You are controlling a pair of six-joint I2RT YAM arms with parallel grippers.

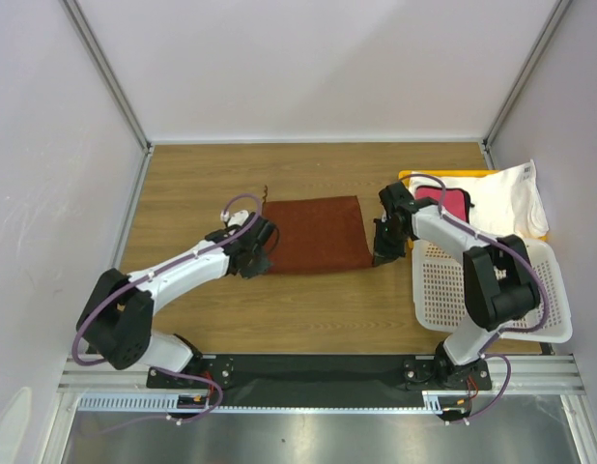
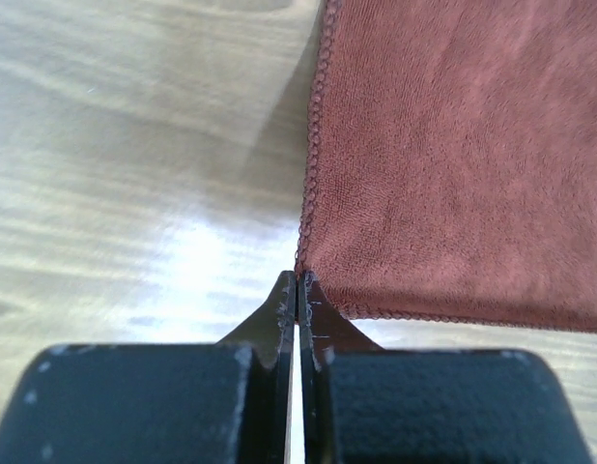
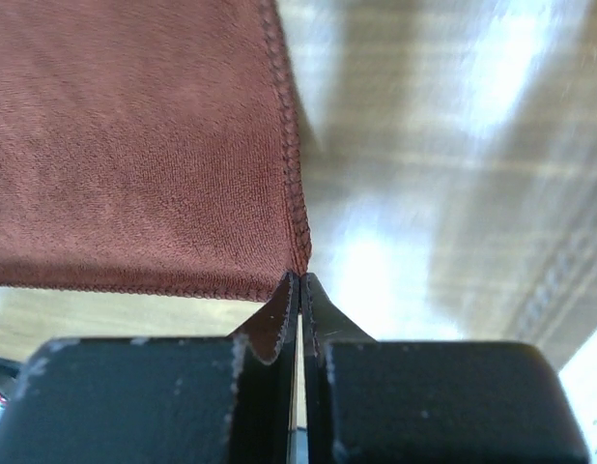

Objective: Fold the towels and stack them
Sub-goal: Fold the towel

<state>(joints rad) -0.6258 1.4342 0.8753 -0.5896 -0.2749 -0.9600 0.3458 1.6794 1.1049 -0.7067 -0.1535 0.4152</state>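
Though overhead unclear, left hand, right hand seemingly pinch towel.

A reddish-brown towel is spread out on the wooden table, its near edge lifted. Its near corners are met, seemingly pinched, by the left gripper and right gripper. A pink towel and white towel are seen on the yellow tray, behind the white basket.

I read the reddish-brown towel as matt, short-nap terry cloth w/ a ridged stitched hem. The table is smooth wood-grain w/ a semi-gloss sheen and glare patches. The left gripper and right gripper look like black matt, grainy plastic, scuffed pale at the edges. On the right, the basket is smooth white perforated plastic.
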